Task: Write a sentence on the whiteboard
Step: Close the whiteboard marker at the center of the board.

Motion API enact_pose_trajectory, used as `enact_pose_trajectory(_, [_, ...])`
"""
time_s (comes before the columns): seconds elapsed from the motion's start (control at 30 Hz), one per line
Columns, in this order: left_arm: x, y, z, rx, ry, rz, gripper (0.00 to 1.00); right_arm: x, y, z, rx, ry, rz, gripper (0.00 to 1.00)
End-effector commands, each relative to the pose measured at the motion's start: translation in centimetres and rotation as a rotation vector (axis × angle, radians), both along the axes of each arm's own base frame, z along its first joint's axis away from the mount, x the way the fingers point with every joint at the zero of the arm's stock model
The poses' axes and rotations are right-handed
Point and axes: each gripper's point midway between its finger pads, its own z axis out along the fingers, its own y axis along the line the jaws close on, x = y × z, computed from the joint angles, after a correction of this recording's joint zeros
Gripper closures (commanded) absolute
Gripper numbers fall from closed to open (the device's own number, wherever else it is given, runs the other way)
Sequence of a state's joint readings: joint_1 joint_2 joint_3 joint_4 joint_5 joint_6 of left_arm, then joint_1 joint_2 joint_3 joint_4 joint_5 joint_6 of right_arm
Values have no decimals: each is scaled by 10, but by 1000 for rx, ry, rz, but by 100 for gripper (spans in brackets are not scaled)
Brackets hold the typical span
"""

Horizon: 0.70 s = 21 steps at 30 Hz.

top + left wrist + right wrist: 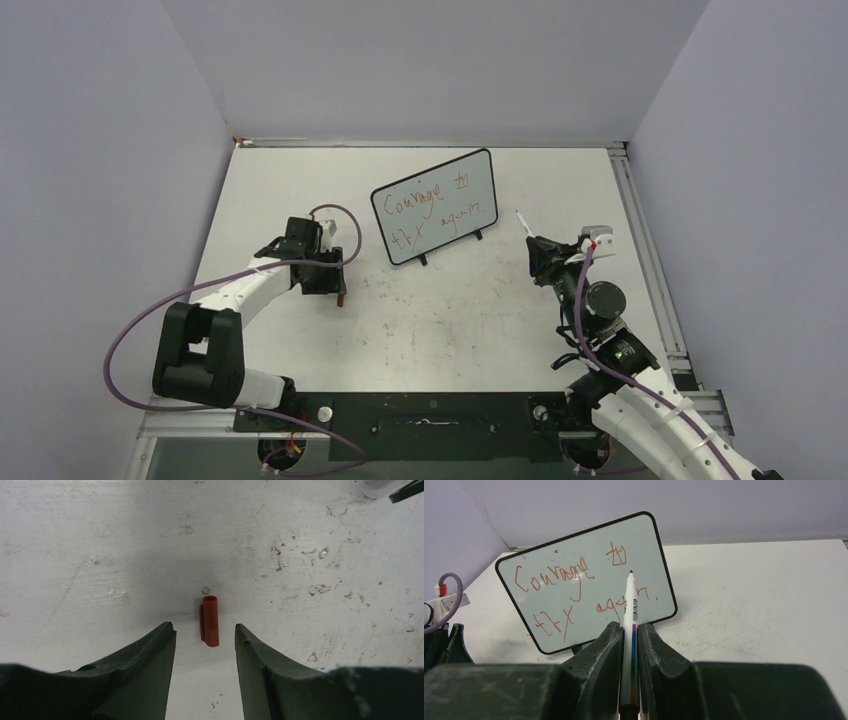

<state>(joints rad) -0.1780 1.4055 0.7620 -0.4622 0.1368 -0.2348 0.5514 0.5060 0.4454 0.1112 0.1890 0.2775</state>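
The whiteboard [436, 205] stands tilted on its two black feet at the middle of the table; it also shows in the right wrist view [586, 582]. The sentence [430, 208] is in red, in two lines, "Courage to / try again" [574, 592]. My right gripper [536, 248] is shut on a white marker [629, 625] with a rainbow stripe; its red tip [630, 572] points at the board from the right, apart from it. My left gripper [337, 285] hangs open over the table left of the board, its fingers either side of a red marker cap [210, 621] lying flat.
The white table [440, 320] is scuffed with small marks. A metal rail [645, 250] runs along the right edge, and grey walls enclose the back and sides. A black bar [430, 412] lies along the near edge between the arm bases.
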Motion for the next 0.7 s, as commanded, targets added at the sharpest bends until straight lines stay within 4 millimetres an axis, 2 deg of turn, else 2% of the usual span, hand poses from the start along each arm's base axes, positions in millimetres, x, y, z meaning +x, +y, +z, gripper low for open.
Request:
enact_pose_trajectory(0.0, [10, -10, 12, 6, -38, 6, 55, 2, -5, 12, 10, -19, -34, 90])
enact_pose_trajectory(0.17, [9, -2, 5, 48, -1, 49, 59, 3, -6, 10, 5, -15, -45, 90])
enact_pose_trajectory(0.37, [2, -14, -1, 45, 28, 14, 64, 5, -5, 10, 5, -12, -43, 91])
enact_pose_trajectory(0.67, [-2, -9, -14, 86, 99, 47, 76, 1, -8, 15, 14, -26, -46, 91])
